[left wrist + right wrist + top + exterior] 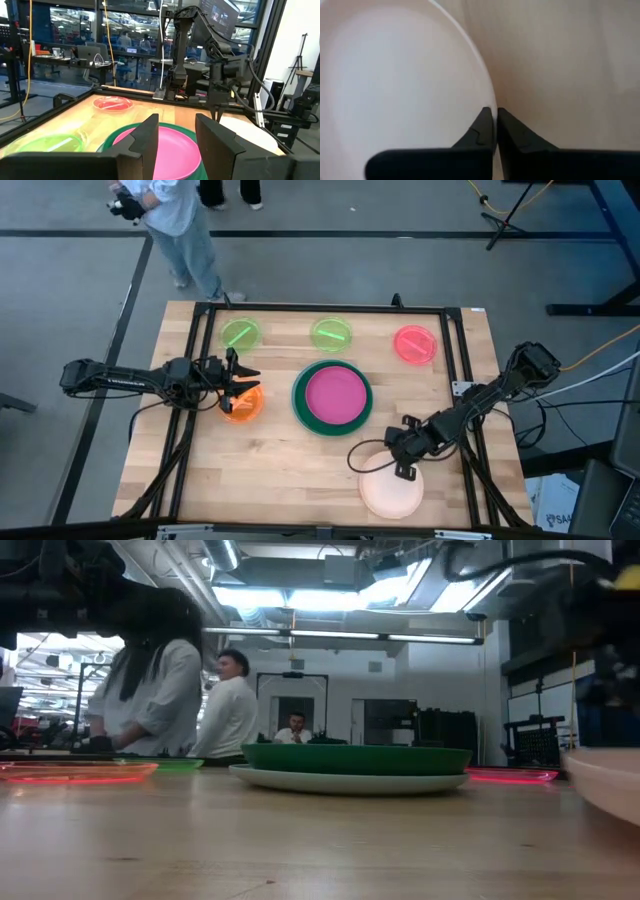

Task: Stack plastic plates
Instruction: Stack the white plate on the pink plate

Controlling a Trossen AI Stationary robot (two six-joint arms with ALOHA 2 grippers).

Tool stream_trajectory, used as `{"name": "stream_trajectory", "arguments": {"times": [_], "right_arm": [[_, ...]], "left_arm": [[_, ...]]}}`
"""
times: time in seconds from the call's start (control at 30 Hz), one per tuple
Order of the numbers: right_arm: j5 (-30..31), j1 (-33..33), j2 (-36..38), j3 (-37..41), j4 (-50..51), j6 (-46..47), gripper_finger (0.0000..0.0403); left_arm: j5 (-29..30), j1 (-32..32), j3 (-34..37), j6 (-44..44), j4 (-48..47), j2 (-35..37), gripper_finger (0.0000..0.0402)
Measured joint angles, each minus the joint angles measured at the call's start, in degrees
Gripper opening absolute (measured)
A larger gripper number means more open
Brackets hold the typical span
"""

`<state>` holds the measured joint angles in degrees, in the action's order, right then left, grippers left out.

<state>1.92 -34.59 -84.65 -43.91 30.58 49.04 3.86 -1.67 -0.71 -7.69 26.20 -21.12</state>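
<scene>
plates lie spread over the bench, with one stack begun at its middle: a magenta plate nested in a dark green plate, which in the low view rests on a paler, wider plate. this stack serves as the landmark.

right gripper sits on the near-right side of the stack, at the rim of the peach plate. its wrist view shows the jaws closed almost to touching with the plate's thin edge between them. judgement: an edge pinch is used because the plate lies flat and offers no other hold. in the low view the peach plate appears raised at one side, though this is not certain.

left gripper is left of the stack, over the orange plate. its jaws stand apart and hold nothing; it points toward the stack. judgement: it waits, or lines up on the orange plate.

beyond the stack, two lime plates and a pink plate lie flat in a row, well apart from each other and untouched.

judgement: task is early; five plates remain loose. risk: the thin rim may slip from the pinch during transfer.

a person stands beyond the bench's far-left corner.
</scene>
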Motion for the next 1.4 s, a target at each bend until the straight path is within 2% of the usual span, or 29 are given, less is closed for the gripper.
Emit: {"name": "stream_trajectory", "arguments": {"times": [0.5, 0.67, 1.23, 1.4], "right_arm": [[2.1, 10.5, 2.8, -6.9, -2.8, -10.4, 0.0001], [3.0, 15.9, 2.8, -8.8, -4.8, -10.6, 0.0001], [11.1, 35.2, 2.6, -9.0, -9.0, -19.9, 0.0001], [9.8, 40.0, 0.3, -8.9, -13.1, -25.5, 0.0001]], "left_arm": [[1.4, 0.0, 0.0, -1.0, 0.0, 0.0, 0.0123], [1.4, 0.0, 0.0, -1.0, 0.0, 0.0, 0.0123], [2.9, 0.0, 0.0, -1.3, 0.0, 0.0, 0.0123], [3.8, 0.0, 0.0, -0.8, 0.0, 0.0, 0.0123]]}}
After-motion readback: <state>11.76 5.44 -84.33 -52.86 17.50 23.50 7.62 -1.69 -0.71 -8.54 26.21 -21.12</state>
